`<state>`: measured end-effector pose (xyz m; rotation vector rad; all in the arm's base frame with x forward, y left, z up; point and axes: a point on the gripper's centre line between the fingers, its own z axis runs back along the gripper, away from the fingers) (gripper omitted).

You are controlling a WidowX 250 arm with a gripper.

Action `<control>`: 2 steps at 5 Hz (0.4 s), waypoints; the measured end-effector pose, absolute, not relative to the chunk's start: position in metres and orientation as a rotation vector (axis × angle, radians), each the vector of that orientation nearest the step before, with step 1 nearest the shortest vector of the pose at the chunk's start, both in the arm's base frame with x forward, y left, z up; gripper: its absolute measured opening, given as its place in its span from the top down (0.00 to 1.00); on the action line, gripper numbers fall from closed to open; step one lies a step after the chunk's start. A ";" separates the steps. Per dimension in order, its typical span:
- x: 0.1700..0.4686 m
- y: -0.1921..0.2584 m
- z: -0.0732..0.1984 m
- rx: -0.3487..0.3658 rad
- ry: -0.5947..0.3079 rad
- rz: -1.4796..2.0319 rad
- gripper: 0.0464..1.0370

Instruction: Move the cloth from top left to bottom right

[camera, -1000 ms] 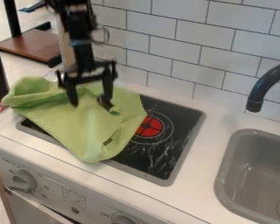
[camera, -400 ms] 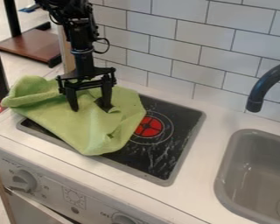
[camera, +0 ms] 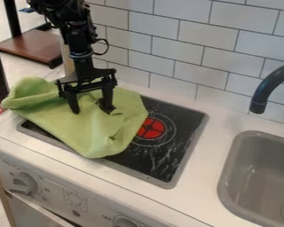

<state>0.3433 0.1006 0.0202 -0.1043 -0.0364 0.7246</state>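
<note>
1. We see the end effector (camera: 92, 111) above the green cloth (camera: 88, 135), its fingers spread wide and their tips at the fabric.
2. We find the cloth rumpled over the left part of the black cooktop (camera: 171, 153), its far-left end on the white counter (camera: 207, 166).
3. Beside it we spot the red burner (camera: 150, 129).
4. Right of the cooktop, we see the grey sink (camera: 228, 173) and dark faucet (camera: 267, 88).

Open black tool (camera: 92, 111) at green cloth (camera: 85, 128)
</note>
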 end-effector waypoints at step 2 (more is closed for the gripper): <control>0.332 0.048 0.017 -0.109 -0.033 0.639 0.04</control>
